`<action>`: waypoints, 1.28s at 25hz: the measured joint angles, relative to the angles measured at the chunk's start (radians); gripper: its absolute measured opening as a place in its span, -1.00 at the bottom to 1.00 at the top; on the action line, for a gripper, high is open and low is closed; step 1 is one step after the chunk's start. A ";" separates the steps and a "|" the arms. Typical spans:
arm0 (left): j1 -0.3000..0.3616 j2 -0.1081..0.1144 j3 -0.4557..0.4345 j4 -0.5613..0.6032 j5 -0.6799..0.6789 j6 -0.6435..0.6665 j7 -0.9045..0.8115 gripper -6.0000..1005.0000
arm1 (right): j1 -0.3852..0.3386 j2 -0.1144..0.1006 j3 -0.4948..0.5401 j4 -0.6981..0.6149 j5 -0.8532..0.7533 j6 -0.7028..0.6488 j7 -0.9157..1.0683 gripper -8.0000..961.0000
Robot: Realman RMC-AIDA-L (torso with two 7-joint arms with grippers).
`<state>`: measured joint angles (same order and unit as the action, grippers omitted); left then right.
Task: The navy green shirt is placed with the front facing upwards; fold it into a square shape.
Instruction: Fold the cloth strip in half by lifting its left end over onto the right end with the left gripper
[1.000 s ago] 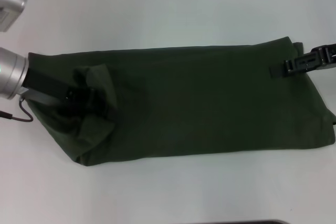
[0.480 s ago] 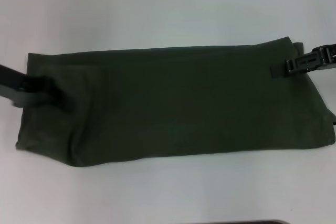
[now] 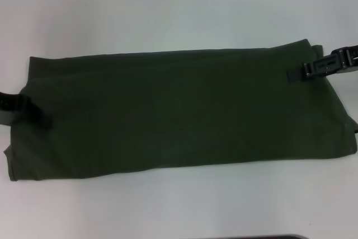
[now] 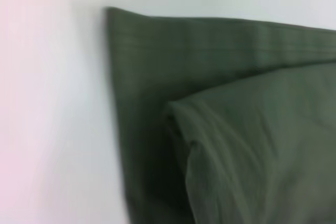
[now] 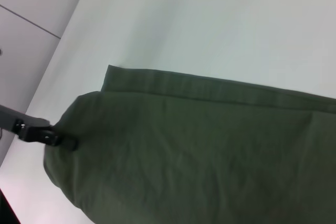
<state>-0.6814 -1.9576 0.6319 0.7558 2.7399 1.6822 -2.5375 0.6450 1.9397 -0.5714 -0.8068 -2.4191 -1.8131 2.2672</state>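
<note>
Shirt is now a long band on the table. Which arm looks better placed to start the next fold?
Probably the left. The left gripper sits at the left short end of the navy green shirt, apparently holding a raised fold there. The right gripper rests only at the far right corner.

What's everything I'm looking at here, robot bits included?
navy green shirt: one, dark olive green, folded into a long band lying flat across the middle of the table, no lettering showing.
table: one, white, under and all around the shirt.
dark edge: one, blackish, at the near border of the head view; too little shows to name it.
left gripper: one, black, at the shirt's left end, touching the cloth.
right gripper: one, black, at the far corner of the shirt's right end, on the cloth.
</note>
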 joint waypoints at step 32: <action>0.033 -0.057 0.076 0.212 0.029 0.052 -0.004 0.09 | 0.001 -0.001 -0.005 0.002 0.004 -0.001 0.002 0.50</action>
<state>-0.6484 -2.0143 0.7081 0.9676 2.7694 1.7344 -2.5410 0.6458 1.9389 -0.5768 -0.8053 -2.4146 -1.8140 2.2688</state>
